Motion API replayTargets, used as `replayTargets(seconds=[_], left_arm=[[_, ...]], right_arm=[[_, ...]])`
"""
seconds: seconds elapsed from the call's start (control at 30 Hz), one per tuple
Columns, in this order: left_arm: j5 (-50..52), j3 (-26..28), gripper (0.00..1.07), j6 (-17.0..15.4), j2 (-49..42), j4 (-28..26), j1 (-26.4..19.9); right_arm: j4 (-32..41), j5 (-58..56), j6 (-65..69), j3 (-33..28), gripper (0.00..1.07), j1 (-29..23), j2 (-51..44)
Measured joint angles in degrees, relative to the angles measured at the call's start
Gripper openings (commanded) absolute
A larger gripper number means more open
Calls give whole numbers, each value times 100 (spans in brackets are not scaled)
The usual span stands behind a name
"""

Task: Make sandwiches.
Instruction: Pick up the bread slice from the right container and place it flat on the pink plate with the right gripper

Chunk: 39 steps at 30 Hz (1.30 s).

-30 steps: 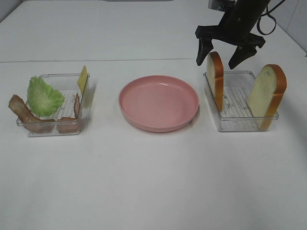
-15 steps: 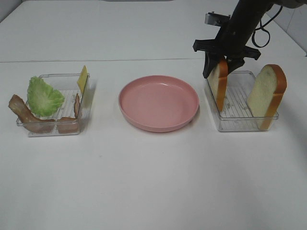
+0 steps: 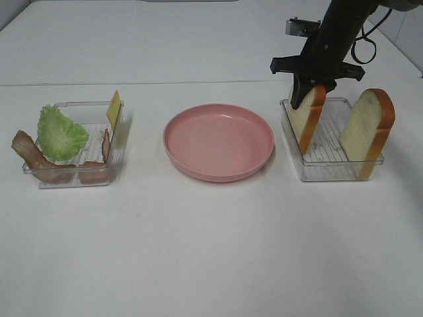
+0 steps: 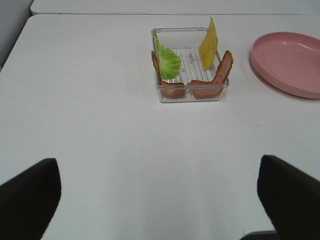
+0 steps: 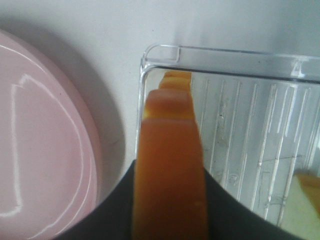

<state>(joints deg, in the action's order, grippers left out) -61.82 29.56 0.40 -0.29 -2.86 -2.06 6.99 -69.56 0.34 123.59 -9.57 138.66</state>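
bread slice (image 3: 305, 125): tilted in clear tray (image 3: 330, 173), crust between my jaws
my right gripper (image 3: 308, 92): closed on it

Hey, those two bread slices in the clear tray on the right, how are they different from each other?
The gripped slice is pinched at its top crust by the right pincer; no pincer holds the free slice. The gripped slice stands at the end of the clear tray beside the pink plate; the free slice stands at the opposite end. Both are upright on edge, slightly tilted, white with orange-brown crust.
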Motion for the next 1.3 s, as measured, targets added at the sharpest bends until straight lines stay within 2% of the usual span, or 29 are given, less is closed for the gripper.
replayTargets(seconds=[0.03, 0.43, 0.77, 0.87, 0.9, 0.93, 1.0, 1.03, 1.07, 1.1, 1.13, 1.17, 1.2, 1.27, 1.3], left_arm=[[0, 0, 100, 0, 0, 0, 0], [0, 0, 100, 0, 0, 0, 0], [0, 0, 100, 0, 0, 0, 0], [0, 0, 100, 0, 0, 0, 0], [0, 0, 100, 0, 0, 0, 0], [0, 0, 100, 0, 0, 0, 0], [0, 0, 100, 0, 0, 0, 0], [0, 0, 100, 0, 0, 0, 0], [0, 0, 100, 0, 0, 0, 0], [0, 0, 100, 0, 0, 0, 0], [0, 0, 100, 0, 0, 0, 0], [0, 0, 100, 0, 0, 0, 0], [0, 0, 100, 0, 0, 0, 0], [0, 0, 100, 0, 0, 0, 0], [0, 0, 100, 0, 0, 0, 0]], right_arm=[[0, 0, 80, 0, 0, 0, 0], [11, -40, 235, 0, 0, 0, -275], [567, 0, 298, -80, 0, -29, -1644], [779, 11, 160, -384, 0, -80, -2126], [985, 11, 63, -768, 0, -97, -2361], [985, 11, 63, -768, 0, -97, -2361], [1627, 235, -218, -1490, 0, -103, -2618], [1627, 235, -218, -1490, 0, -103, -2618], [2298, 584, -539, -1977, 0, -103, -2681], [2298, 584, -539, -1977, 0, -103, -2681], [2916, 951, -888, -2487, 0, -120, -2681], [2916, 951, -888, -2487, 0, -120, -2681], [3484, 1278, -1180, -2928, 0, -126, -2636], [3678, 1404, -1261, -3060, 0, -132, -2601], [4062, 1650, -1444, -3243, 0, -132, -2481]])
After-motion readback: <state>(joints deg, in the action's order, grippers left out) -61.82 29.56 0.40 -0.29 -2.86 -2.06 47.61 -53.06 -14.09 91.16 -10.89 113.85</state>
